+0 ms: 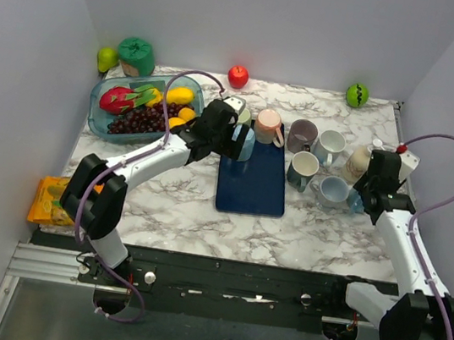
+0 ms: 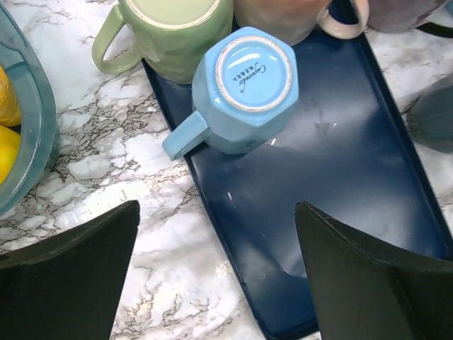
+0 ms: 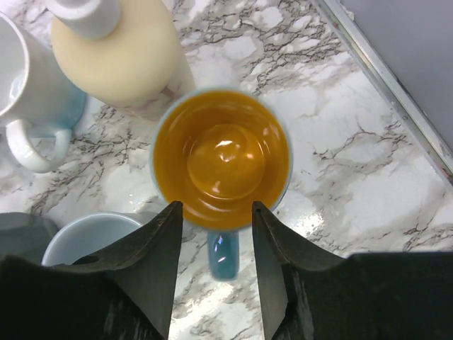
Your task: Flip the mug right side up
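A light blue mug (image 2: 248, 88) stands upside down, base up, at the far left end of the navy tray (image 2: 340, 184), its handle pointing out over the tray's left edge. My left gripper (image 2: 216, 269) hovers just short of it, wide open and holding nothing. In the top view this mug (image 1: 246, 143) is partly hidden behind the left gripper (image 1: 225, 134). On the right, a mug with an orange inside (image 3: 221, 156) stands upright on the marble. My right gripper (image 3: 216, 207) is open, its fingers either side of the blue handle (image 3: 223, 255) with gaps showing.
A green mug (image 2: 170, 32) and a pink mug (image 2: 283, 18) crowd the tray's far end. A cream bottle (image 3: 120, 49), a white mug (image 3: 28, 85) and a pale blue mug (image 3: 92, 237) surround the orange-lined one. A fruit bowl (image 1: 138, 105) stands at the back left.
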